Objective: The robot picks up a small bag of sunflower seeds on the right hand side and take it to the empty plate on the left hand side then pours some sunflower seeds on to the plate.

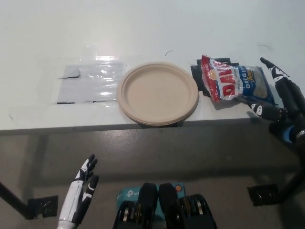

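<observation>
Reaching at the table edge, the black right hand [281, 107] has its fingers spread wide | seed bag [236, 85] lies flat just beside its fingertips | empty plate [158, 93] farther off past the bag | white left hand [81, 188] hangs low, fingers apart
</observation>
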`<control>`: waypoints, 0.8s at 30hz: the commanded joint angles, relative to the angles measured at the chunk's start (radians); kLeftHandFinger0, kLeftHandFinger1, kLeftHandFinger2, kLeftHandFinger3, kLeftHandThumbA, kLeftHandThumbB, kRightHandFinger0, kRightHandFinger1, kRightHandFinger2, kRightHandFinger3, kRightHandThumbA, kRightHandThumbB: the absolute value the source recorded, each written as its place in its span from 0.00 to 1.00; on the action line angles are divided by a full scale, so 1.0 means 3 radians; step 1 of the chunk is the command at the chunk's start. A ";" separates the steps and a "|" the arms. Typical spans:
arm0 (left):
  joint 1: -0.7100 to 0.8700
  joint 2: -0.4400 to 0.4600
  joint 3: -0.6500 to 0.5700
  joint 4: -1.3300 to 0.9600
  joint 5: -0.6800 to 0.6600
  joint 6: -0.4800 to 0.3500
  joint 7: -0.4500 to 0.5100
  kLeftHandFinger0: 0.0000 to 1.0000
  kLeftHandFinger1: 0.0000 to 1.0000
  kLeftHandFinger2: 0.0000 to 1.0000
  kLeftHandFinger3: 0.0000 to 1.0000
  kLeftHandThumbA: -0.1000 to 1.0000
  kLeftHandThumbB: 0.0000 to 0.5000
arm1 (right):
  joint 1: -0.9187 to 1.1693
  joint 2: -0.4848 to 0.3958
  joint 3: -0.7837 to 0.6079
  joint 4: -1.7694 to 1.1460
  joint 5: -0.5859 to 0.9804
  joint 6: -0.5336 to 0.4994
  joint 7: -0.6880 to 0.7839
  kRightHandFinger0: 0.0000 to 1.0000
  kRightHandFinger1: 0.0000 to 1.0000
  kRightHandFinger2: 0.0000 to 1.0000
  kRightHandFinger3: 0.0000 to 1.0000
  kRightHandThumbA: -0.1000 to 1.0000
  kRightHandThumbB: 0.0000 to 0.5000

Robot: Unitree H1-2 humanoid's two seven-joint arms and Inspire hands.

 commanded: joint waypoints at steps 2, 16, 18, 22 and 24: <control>-0.0036 0.0007 0.0022 -0.0094 0.0016 -0.0101 0.0084 1.00 1.00 1.00 1.00 1.00 0.23 | -0.0252 -0.0025 0.0038 0.0117 0.0013 -0.0070 -0.0010 1.00 1.00 1.00 1.00 0.84 0.62; -0.0054 0.0007 0.0042 -0.0099 -0.0038 -0.0117 0.0072 1.00 1.00 1.00 1.00 1.00 0.29 | -0.0458 -0.0061 0.0120 0.0344 -0.0017 -0.0102 -0.0015 1.00 1.00 1.00 1.00 0.86 0.69; -0.0051 0.0009 0.0048 -0.0103 -0.0055 -0.0114 0.0067 1.00 1.00 1.00 1.00 1.00 0.30 | -0.0467 -0.0071 0.0145 0.0375 -0.0035 -0.0112 -0.0018 1.00 1.00 1.00 1.00 0.87 0.71; -0.0055 0.0018 0.0048 -0.0092 -0.0020 -0.0144 0.0085 1.00 1.00 1.00 1.00 1.00 0.30 | -0.0490 -0.0114 0.0211 0.0456 -0.0091 -0.0139 -0.0031 1.00 1.00 1.00 1.00 0.87 0.72; -0.0072 0.0028 0.0056 -0.0085 -0.0036 -0.0161 0.0079 1.00 1.00 1.00 1.00 1.00 0.32 | -0.0517 -0.0120 0.0234 0.0505 -0.0125 -0.0146 -0.0060 1.00 1.00 1.00 1.00 0.85 0.72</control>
